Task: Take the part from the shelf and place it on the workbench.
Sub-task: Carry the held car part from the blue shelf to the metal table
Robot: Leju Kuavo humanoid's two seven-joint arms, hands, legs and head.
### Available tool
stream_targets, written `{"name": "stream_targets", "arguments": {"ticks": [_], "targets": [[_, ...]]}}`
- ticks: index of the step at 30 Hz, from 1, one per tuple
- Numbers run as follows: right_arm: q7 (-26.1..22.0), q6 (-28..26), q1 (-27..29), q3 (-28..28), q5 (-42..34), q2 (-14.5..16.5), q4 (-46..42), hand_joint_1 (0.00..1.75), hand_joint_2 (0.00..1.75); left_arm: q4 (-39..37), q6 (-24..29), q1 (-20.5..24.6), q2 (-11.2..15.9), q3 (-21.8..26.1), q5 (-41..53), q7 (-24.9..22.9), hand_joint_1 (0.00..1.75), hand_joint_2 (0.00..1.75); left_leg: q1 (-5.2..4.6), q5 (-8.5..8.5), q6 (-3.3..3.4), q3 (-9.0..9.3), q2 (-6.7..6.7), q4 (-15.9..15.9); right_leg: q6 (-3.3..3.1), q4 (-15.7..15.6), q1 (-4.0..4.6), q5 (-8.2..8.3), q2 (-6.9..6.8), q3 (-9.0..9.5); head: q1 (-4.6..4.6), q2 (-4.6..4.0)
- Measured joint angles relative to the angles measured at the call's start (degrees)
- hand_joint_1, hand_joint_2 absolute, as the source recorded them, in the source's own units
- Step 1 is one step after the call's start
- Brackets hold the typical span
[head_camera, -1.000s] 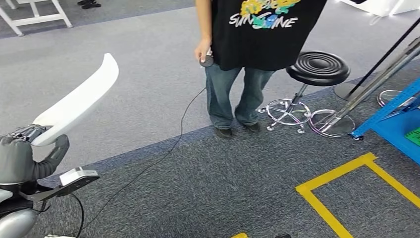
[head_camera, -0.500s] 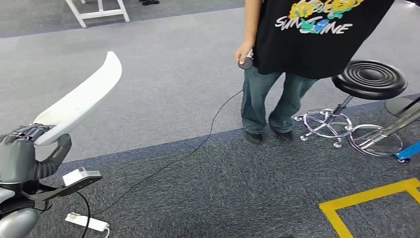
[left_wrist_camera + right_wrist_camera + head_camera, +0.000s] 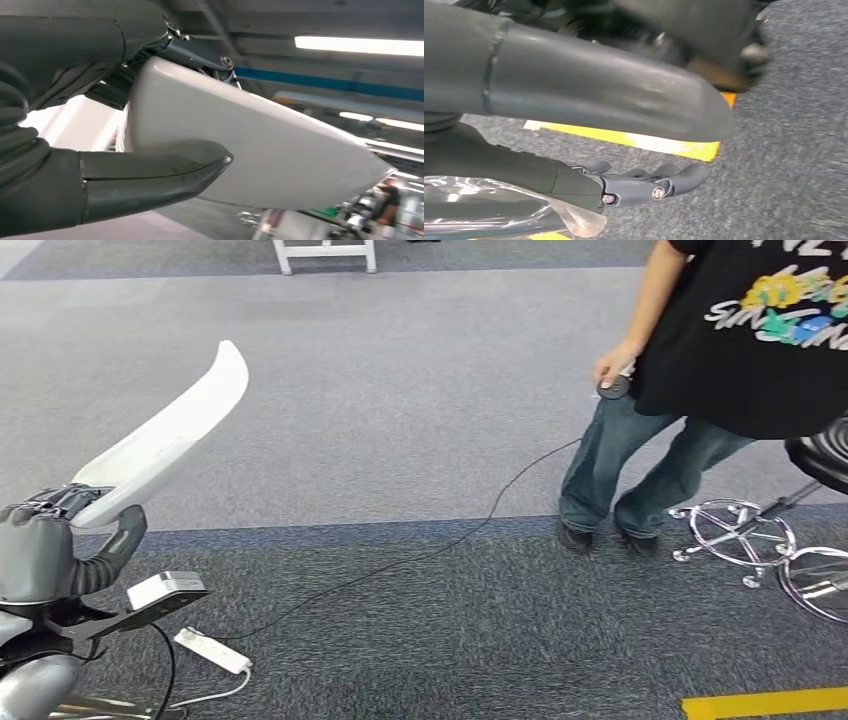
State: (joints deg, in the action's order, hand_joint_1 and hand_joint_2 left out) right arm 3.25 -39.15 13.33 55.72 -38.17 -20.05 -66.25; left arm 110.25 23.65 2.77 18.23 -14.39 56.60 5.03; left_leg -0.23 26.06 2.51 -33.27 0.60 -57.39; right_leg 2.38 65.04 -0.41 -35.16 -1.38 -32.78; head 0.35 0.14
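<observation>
Head view: my left hand [image 3: 45, 560] at 8 o'clock grips the white part [image 3: 165, 445] by its lower end, tip angled up toward 1 o'clock, likely to clear the floor in transit. Right hand [image 3: 644, 182]: fingers curled, holding nothing. Workbench unseen.

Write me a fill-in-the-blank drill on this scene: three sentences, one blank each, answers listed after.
1. The left hand holds a long curved part whose colour is ____.
2. The person standing on the carpet holds a small round black device from which a ____ trails across the floor.
3. The power strip lies on the ____ band of carpet.

Answers: white; cable; darker
</observation>
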Motion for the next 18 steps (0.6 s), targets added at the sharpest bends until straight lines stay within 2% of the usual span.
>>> {"name": "stream_targets", "arguments": {"ticks": [1, 2, 3, 4, 5, 6, 7, 8, 9, 11, 12, 14, 15, 16, 17, 18], "targets": [[0.04, 0.02, 0.14, -0.04, 0.0, -0.01, -0.02, 0.0, 0.0, -0.01, 0.01, -0.03, -0.03, -0.02, 0.02, -0.03, 1.75, 1.75, 0.0, 0.0, 0.12, -0.03, -0.8, -0.01, 0.14, 4.22, -0.05, -1.61, 0.91, -2.26, 0.08, 0.0], [0.07, 0.03, 0.29, -0.1, -0.01, -0.01, -0.02, 0.0, 0.0, -0.01, 0.02, -0.09, -0.07, -0.04, 0.04, -0.03, 1.75, 1.75, 0.0, 0.01, 0.16, -0.03, -1.62, -0.02, 0.25, 7.39, -0.09, -2.43, 1.21, -4.17, 0.07, 0.0], [0.06, 0.05, 0.38, -0.15, 0.02, -0.01, -0.02, 0.0, 0.0, -0.02, 0.01, -0.13, -0.08, -0.07, 0.05, -0.02, 1.75, 1.75, 0.02, 0.02, 0.15, 0.0, -2.48, -0.03, 0.32, 8.61, -0.13, -2.11, 1.3, -5.24, 0.07, -0.01], [0.05, 0.07, 0.42, -0.2, 0.05, -0.01, -0.03, 0.0, 0.0, -0.02, -0.01, -0.13, -0.09, -0.08, 0.06, -0.02, 1.75, 1.75, 0.06, 0.04, 0.12, 0.07, -3.38, -0.07, 0.38, 7.42, -0.22, -0.55, 1.42, -5.18, 0.07, -0.01], [0.05, 0.08, 0.44, -0.25, 0.08, -0.01, -0.03, 0.0, 0.0, -0.02, -0.03, -0.1, -0.09, -0.09, 0.06, -0.02, 1.75, 1.75, 0.14, 0.09, 0.01, 0.14, -4.26, -0.14, 0.42, 4.22, -0.38, 1.8, 1.88, -4.08, 0.07, -0.01], [0.05, 0.09, 0.45, -0.29, 0.1, 0.0, -0.04, 0.0, 0.0, -0.02, -0.04, -0.04, -0.09, -0.1, 0.05, -0.02, 1.75, 1.75, 0.22, 0.19, -0.17, 0.16, -5.07, -0.26, 0.49, 0.22, -0.63, 4.03, 3.12, -2.53, 0.08, -0.01], [0.05, 0.1, 0.47, -0.34, 0.11, 0.0, -0.05, 0.0, 0.0, -0.02, -0.05, 0.08, -0.09, -0.1, 0.05, -0.02, 1.75, 1.75, 0.23, 0.35, -0.44, 0.04, -5.86, -0.58, 0.47, -3.54, -0.9, 5.47, 4.59, -0.93, 0.06, -0.01], [0.09, 0.12, 0.47, -0.41, 0.12, 0.01, -0.07, 0.0, 0.0, -0.02, -0.06, 0.19, -0.1, -0.11, 0.05, -0.02, 1.75, 1.75, 0.28, 0.42, -0.78, -0.2, -6.54, -0.81, 0.32, -5.88, -1.04, 6.1, 5.77, 0.22, 0.06, -0.01], [0.14, 0.14, 0.46, -0.48, 0.15, 0.01, -0.09, 0.0, 0.0, -0.02, -0.08, 0.26, -0.09, -0.12, 0.05, -0.02, 1.75, 1.75, 0.35, 0.41, -1.16, -0.5, -7.24, -0.98, 0.06, -6.93, -1.04, 6.04, 6.45, 0.81, 0.05, 0.0], [0.25, 0.2, 0.4, -0.66, 0.22, 0.01, -0.15, 0.0, 0.0, -0.02, -0.15, 0.2, -0.07, -0.13, 0.14, -0.05, 1.75, 1.75, 0.63, 0.16, -1.95, -0.97, -8.64, -0.97, -0.76, -7.18, -0.86, 5.93, 5.46, 1.23, 0.04, 0.0], [0.27, 0.23, 0.39, -0.73, 0.26, 0.01, -0.16, 0.0, 0.0, -0.02, -0.16, 0.1, -0.04, -0.11, 0.22, -0.09, 1.75, 1.75, 0.65, 0.34, -2.26, -1.18, -8.37, -1.25, -1.13, -7.37, -0.83, 6.01, 4.74, 1.37, 0.0, 0.0], [0.22, 0.28, 0.57, -0.81, 0.29, 0.01, -0.19, 0.0, 0.0, -0.02, -0.09, 0.02, 0.07, -0.07, 0.37, -0.14, 1.75, 1.75, 0.49, 2.27, -2.69, -2.62, -5.59, -4.44, -1.83, -7.78, -0.82, 6.09, 3.13, 1.74, -0.31, 0.0], [0.19, 0.31, 0.73, -0.83, 0.28, 0.01, -0.19, 0.0, 0.0, -0.04, -0.04, -0.03, 0.09, -0.05, 0.39, -0.13, 1.75, 1.75, 0.4, 3.96, -2.84, -4.09, -3.57, -7.67, -2.08, -7.83, -0.62, 6.0, 2.3, 1.89, -0.46, -0.01], [0.15, 0.34, 0.89, -0.86, 0.29, 0.01, -0.19, 0.0, 0.0, -0.07, 0.0, -0.07, 0.11, -0.05, 0.39, -0.1, 1.75, 1.75, 0.42, 5.7, -2.96, -5.93, -2.29, -11.56, -2.31, -7.83, -0.44, 5.88, 1.42, 1.98, -0.57, -0.01], [0.16, 0.38, 1.0, -0.87, 0.3, 0.01, -0.19, 0.0, 0.0, -0.11, -0.01, -0.16, 0.1, -0.06, 0.39, -0.08, 1.75, 1.75, 0.46, 6.89, -3.02, -7.55, -1.64, -14.88, -2.45, -7.82, -0.27, 5.76, 0.53, 2.04, -0.58, -0.01], [0.21, 0.4, 1.04, -0.9, 0.32, 0.01, -0.19, 0.0, 0.0, -0.16, -0.04, -0.25, 0.09, -0.06, 0.41, -0.07, 1.75, 1.75, 0.48, 7.18, -2.99, -8.47, -1.33, -16.75, -2.55, -7.81, -0.11, 5.63, -0.34, 2.11, -0.58, -0.01]]}}
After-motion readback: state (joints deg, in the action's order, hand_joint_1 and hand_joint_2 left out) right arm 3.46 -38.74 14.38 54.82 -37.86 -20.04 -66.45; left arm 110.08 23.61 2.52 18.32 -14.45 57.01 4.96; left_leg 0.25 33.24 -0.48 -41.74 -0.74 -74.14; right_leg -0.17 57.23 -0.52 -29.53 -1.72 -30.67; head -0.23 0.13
